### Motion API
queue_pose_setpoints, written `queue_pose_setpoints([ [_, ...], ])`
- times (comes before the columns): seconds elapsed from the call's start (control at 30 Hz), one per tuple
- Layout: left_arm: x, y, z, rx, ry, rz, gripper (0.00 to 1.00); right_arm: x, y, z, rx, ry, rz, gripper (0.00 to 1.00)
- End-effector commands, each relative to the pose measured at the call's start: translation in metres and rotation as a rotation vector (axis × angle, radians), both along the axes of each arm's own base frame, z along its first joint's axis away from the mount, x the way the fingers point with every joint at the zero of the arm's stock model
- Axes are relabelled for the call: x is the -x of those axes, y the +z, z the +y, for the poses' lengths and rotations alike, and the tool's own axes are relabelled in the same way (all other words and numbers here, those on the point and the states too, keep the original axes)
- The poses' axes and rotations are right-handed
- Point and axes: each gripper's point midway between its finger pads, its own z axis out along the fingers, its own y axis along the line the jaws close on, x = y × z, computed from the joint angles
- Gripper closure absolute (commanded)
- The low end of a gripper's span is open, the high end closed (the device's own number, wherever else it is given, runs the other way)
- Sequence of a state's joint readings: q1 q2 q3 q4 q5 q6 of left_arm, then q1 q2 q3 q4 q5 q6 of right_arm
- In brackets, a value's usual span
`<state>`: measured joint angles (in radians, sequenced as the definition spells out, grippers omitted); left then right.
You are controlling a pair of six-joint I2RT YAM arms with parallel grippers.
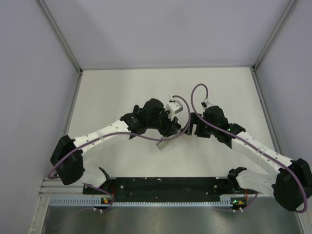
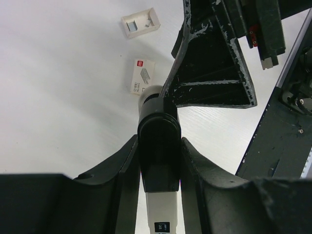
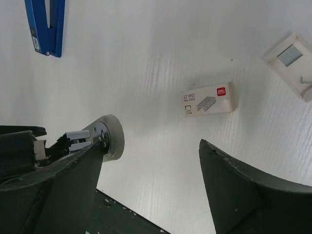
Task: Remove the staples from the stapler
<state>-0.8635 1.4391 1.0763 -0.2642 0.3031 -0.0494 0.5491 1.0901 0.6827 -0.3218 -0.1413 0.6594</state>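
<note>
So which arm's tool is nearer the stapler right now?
Left. The left tool is shut on the stapler, one finger on each side of its body. The right tool hangs open, the stapler's rounded end beside one of its fingers, not gripped.

Lab enclosure, bare white panels

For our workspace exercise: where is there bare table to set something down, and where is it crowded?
Bare: the table along the back wall. Crowded: the middle, around the stapler and the staple boxes.
</note>
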Motion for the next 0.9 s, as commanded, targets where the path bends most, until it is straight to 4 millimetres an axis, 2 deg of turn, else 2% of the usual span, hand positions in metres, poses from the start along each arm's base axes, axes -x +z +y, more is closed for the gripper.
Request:
queue_pose_setpoints([
  [0.0,0.007,0.062,-0.011,0.179,-0.057,-0.099,1.0,-0.005,0.01,0.012,-0.04,0.011,-0.032,0.21],
  [0.07,0.006,0.069,-0.008,0.189,-0.038,-0.118,1.0,0.002,0.004,0.014,-0.032,0.02,-0.016,0.21],
  [0.23,0.002,0.104,-0.004,0.293,0.025,-0.171,1.0,0.013,-0.01,0.022,-0.018,0.03,0.013,0.21],
  [0.5,0.003,0.161,0.002,0.493,0.135,-0.16,1.0,0.026,-0.017,0.048,-0.053,0.062,0.045,0.21],
  [0.7,0.002,0.175,0.01,0.592,0.21,-0.14,1.0,0.035,-0.02,0.072,-0.085,0.097,0.066,0.21],
  [0.87,0.0,0.172,0.013,0.589,0.236,-0.131,1.0,0.043,-0.018,0.087,-0.105,0.127,0.074,0.22],
])
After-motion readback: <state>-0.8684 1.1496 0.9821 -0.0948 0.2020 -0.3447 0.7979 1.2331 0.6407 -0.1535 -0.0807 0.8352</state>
